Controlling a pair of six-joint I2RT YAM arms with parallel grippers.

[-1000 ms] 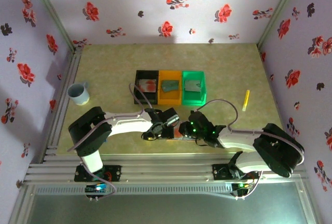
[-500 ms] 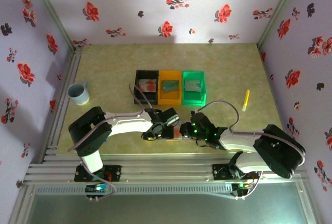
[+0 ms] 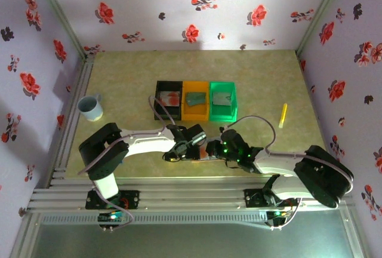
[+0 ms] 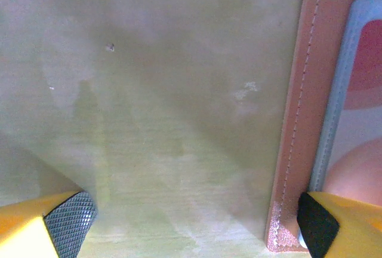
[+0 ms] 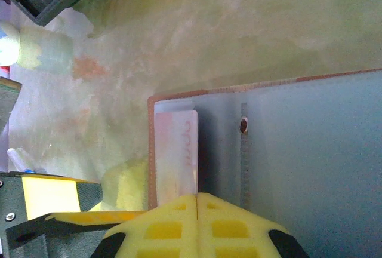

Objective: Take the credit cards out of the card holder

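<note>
The card holder (image 3: 205,151) lies open near the table's front edge, between both grippers. In the left wrist view its pinkish-tan rim (image 4: 296,120) and blue-grey lining frame a credit card (image 4: 367,85) with a red-orange blotch. My left gripper (image 4: 197,228) is open and wide; its right fingertip (image 4: 319,228) rests on the holder's corner, its left fingertip (image 4: 71,222) on bare table. In the right wrist view my right gripper (image 5: 197,207) is shut, with a pale credit card (image 5: 176,150) running into the seam of its yellow jaws, over the holder's blue-grey inside (image 5: 298,144).
Black (image 3: 168,100), orange (image 3: 195,100) and green (image 3: 223,100) bins stand in a row mid-table; the black one holds a card with a red blotch. A blue-grey cup (image 3: 91,107) sits at the left and a yellow stick (image 3: 283,114) at the right.
My right gripper has shifted slightly right and toward the near edge at the holder. The left arm has stayed in place.
</note>
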